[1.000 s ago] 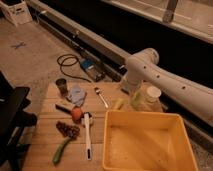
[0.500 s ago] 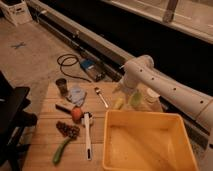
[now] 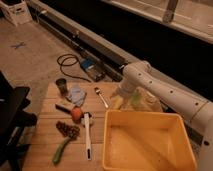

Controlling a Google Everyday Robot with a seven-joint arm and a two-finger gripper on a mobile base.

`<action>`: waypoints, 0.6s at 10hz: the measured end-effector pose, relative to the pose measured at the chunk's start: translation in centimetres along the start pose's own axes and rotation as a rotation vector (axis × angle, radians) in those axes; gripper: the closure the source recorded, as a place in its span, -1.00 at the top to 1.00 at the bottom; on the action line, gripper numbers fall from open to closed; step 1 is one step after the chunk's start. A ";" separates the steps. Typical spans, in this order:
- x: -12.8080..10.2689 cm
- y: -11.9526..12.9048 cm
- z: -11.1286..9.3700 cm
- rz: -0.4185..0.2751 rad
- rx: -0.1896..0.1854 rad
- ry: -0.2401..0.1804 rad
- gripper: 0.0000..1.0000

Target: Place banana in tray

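Camera view: on the left of the tabletop (image 3: pixel 44 141) I see a green vegetable (image 3: pixel 60 150), an orange fruit (image 3: pixel 76 114) and a white utensil (image 3: pixel 87 134), all well apart from the work and no worry. Next comes the spoon (image 3: pixel 101 96), lying near the banana (image 3: pixel 116 104). The banana is on the tabletop, just beyond the far left corner of the tray (image 3: pixel 145 114) and not yet in it.

The end effector (image 3: pixel 122 97) is above the banana, but I cannot tell whether it is released, clenched or already grasping the fruit.

Just to the right stands a yellow-green cup (image 3: pixel 136 98), close beside the end effector, with a white-topped container (image 3: pixel 151 101) past it.

My concerns from here:
- A sideways correction could clip that cup and tip it.
- The banana is curved and smooth, so an off-centre pinch may let it roll or slip out on the lift.
- The tray is deep and its rim sits right next to the fruit, so a low carry could catch the banana on the rim.
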 end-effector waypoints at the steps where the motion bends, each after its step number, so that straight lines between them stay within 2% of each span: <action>1: 0.0 -0.1 0.0 -0.003 -0.002 0.001 0.30; 3: -0.1 -0.2 0.3 -0.021 -0.028 0.008 0.30; 6: -0.4 -0.9 2.6 -0.061 -0.049 -0.013 0.30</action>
